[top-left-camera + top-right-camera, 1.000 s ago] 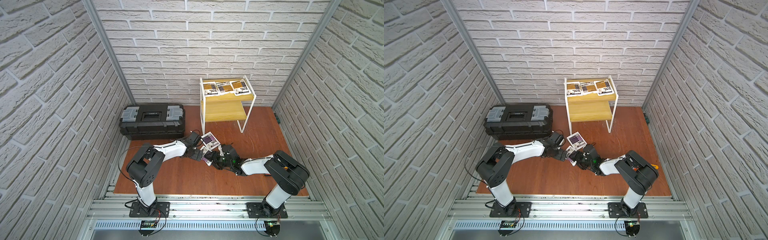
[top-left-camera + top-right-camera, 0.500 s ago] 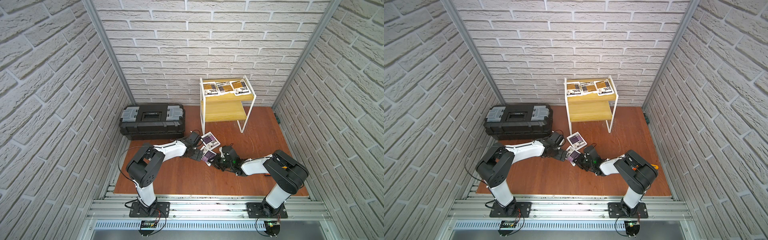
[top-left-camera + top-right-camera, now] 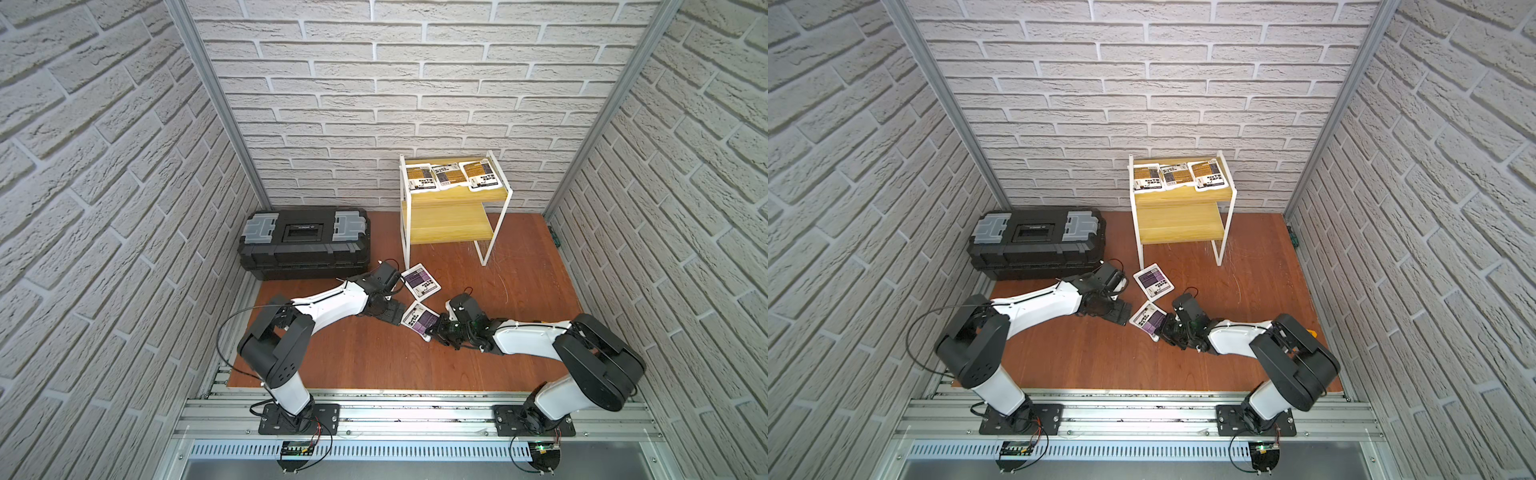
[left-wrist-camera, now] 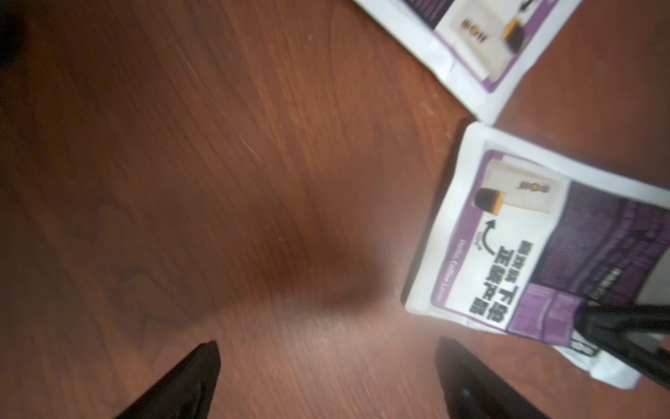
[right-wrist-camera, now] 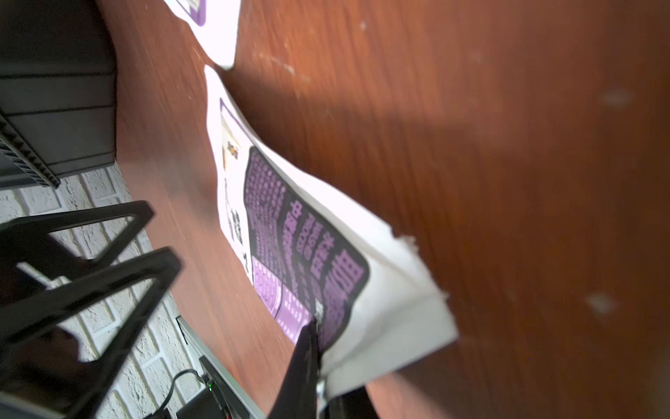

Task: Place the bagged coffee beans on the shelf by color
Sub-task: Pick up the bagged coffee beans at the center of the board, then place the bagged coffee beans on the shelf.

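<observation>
White flat purple-label pouch (image 3: pixel 419 319) | crinkled corner pinched in right jaws | woodgrain table (image 3: pixel 374 357)

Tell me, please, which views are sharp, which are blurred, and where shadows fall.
Both top views: sharp and evenly lit, with soft arm shadows on the table. Left wrist view: slightly soft, the gripped purple pouch readable, a dark shadow beside it, the left gripper out of focus. Right wrist view: the same pouch smeared, its white edge washed out.
</observation>
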